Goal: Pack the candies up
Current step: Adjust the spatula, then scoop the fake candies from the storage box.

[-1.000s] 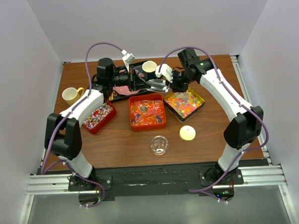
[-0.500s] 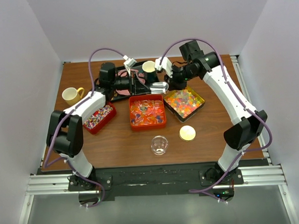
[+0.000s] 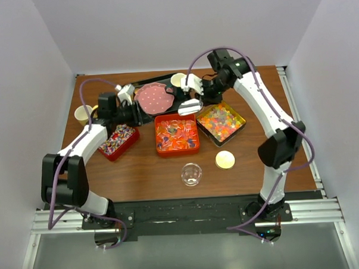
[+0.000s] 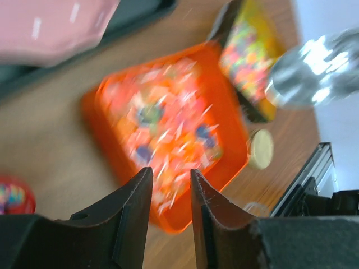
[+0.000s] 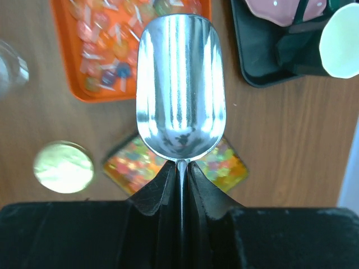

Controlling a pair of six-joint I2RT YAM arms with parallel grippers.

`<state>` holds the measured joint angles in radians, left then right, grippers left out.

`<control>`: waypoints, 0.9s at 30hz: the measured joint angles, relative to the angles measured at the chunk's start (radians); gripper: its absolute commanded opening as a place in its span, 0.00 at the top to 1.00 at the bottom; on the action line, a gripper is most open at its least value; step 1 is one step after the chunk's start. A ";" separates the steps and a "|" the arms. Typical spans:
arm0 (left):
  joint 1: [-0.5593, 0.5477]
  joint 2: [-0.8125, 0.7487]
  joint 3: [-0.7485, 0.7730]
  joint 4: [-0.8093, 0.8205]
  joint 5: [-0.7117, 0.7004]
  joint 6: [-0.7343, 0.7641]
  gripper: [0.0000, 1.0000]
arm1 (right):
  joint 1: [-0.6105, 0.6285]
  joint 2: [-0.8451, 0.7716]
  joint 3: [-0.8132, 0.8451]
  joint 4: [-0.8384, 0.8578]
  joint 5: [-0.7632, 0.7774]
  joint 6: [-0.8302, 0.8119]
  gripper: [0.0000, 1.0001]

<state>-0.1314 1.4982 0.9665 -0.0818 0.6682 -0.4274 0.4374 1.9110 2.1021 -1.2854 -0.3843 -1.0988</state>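
Right hand point(image 5: 180, 168) clamped on an empty scoop point(image 5: 179, 84) near glossy, orange-red wrapped candies point(image 5: 106, 39).

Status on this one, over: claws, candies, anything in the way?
Left claw open, empty. Right claw shut on scoop, scoop empty. Candies all in trays; jar looks empty. Nothing blocking the trays.
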 measured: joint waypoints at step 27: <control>-0.049 -0.115 -0.563 0.179 -0.082 -0.142 1.00 | 0.278 0.221 0.049 -0.037 0.606 -0.318 1.00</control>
<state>-0.1802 1.3834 0.4034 0.0971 0.5861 -0.5690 0.7158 2.1323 2.1513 -1.3220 0.2214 -1.4170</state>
